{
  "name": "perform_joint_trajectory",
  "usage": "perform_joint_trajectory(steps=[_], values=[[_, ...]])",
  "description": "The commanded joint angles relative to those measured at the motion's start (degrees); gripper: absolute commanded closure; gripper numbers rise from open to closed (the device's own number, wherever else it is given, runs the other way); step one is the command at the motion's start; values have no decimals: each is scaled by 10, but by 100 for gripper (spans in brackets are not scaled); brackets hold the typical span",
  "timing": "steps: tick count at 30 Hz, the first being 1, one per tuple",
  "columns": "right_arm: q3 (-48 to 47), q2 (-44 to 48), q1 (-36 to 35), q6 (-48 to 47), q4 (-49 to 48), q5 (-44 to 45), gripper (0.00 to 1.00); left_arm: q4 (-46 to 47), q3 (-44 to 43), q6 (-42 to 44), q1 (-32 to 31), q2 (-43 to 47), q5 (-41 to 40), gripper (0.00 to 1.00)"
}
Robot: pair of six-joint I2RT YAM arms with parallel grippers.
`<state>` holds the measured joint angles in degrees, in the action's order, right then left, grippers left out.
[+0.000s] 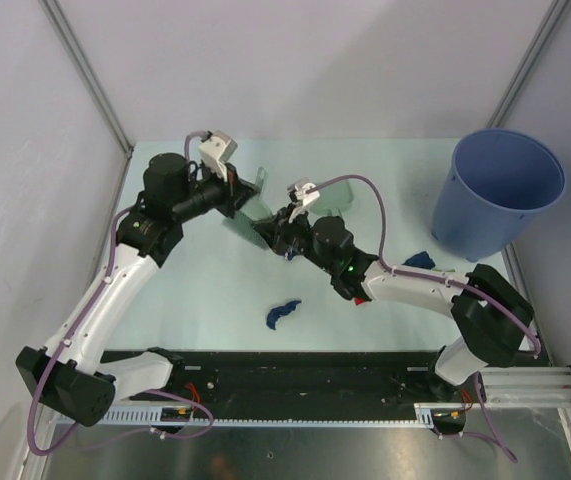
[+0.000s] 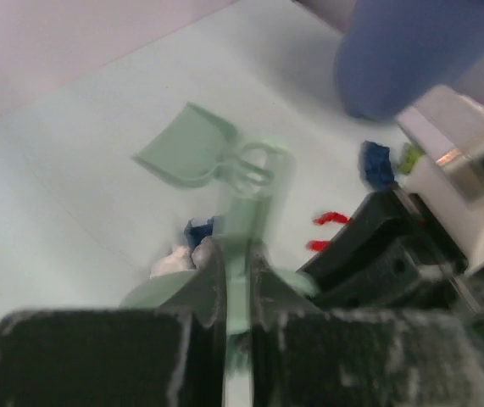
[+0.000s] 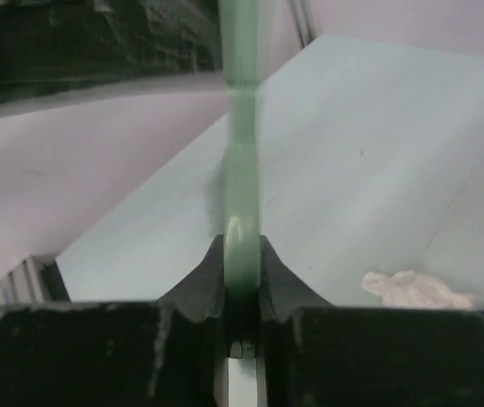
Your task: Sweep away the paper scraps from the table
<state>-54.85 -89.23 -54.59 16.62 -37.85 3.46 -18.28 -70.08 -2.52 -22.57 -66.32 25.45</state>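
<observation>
A: Near the front edge of the table (image 1: 195, 290), blue scraps (image 1: 283, 313) lie loose; left gripper (image 2: 237, 263) and right gripper (image 3: 242, 254) both clamp the same green handle (image 2: 243, 216).
B: Featherlight, crumpled, likely skittish: sweep from behind, never pinch.

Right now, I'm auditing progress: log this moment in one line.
left gripper shut on mint-green handle | right gripper shut on same mint-green handle | paper scraps on table: blue, red, white | sweep unfinished

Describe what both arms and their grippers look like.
Left arm and right arm: white links, black joint housings, a mauve cable looped along each, pale camera block at each wrist. A green light glows on the right arm. Left gripper and right gripper: black, scuffed wedge-shaped fingers.
</observation>
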Motion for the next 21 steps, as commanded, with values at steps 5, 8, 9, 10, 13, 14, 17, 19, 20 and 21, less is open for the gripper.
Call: perform_joint_trajectory(steps=[5, 8, 9, 10, 13, 14, 17, 19, 20, 21], values=[[-26, 24, 67, -22, 106, -106, 100, 21, 25, 23, 4, 21, 42, 70], [-26, 52, 98, -81, 193, -176, 100, -3, 43, 116, 5, 30, 61, 22], [-26, 60, 105, -118, 219, -195, 100, -14, 43, 156, 7, 32, 65, 16], [-26, 72, 112, -135, 245, -239, 100, -46, 35, 174, 9, 32, 78, 11], [-26, 97, 145, -236, 368, -363, 100, -163, 1, 296, 23, 37, 160, 8], [-26, 103, 152, -264, 444, -394, 100, -201, -10, 332, 22, 38, 173, 8], [-26, 128, 159, -380, 567, -446, 100, -321, -40, 450, 9, 39, 197, 8], [-28, 142, 145, -440, 608, -456, 100, -357, -39, 479, -7, 37, 177, 8], [-29, 152, 136, -456, 635, -457, 100, -365, -37, 482, -23, 35, 176, 9], [-32, 156, 121, -467, 643, -457, 100, -378, -36, 481, -30, 31, 180, 9]])
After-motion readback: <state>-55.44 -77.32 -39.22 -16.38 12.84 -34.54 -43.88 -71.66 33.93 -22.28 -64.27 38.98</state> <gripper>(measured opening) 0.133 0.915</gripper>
